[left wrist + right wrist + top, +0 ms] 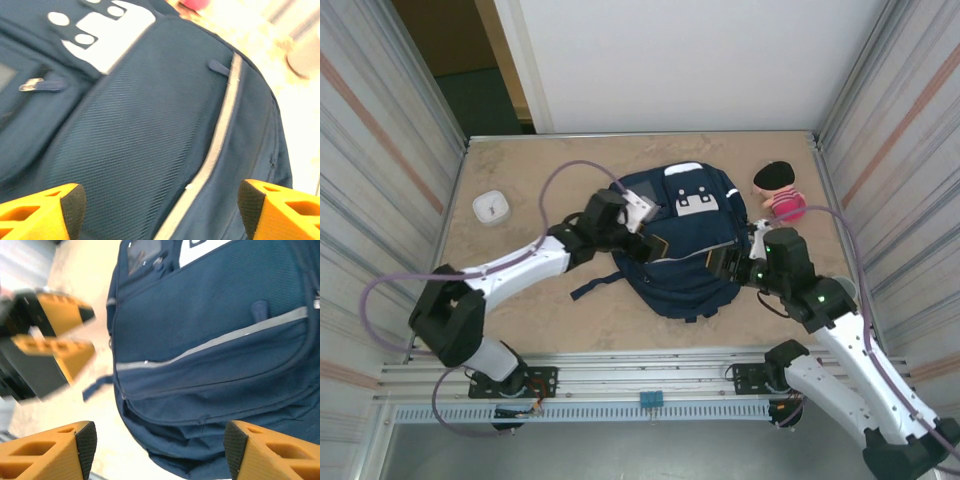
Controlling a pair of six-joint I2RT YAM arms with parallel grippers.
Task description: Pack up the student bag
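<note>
The bench (520,300) carries the bag (685,250) at its middle, a little toward the right edge. The bag lies flat with its front up, its white patch (697,203) toward the far edge and a dark strap (595,288) trailing off to the left. The left arm (510,270) reaches in from the near left corner. The left claw (645,243) hangs over the bag's left side, jaws spread wide with nothing between them; below it are navy mesh and a grey stripe (220,135). The right claw (725,262) sits at the bag's right side, likewise wide open and holding nothing. Just beside the bag, near the far right corner, stands a pink toy (780,190), perhaps a doll with a dark cap. A small white box (491,207) lies near the left edge, well apart from the bag.
</note>
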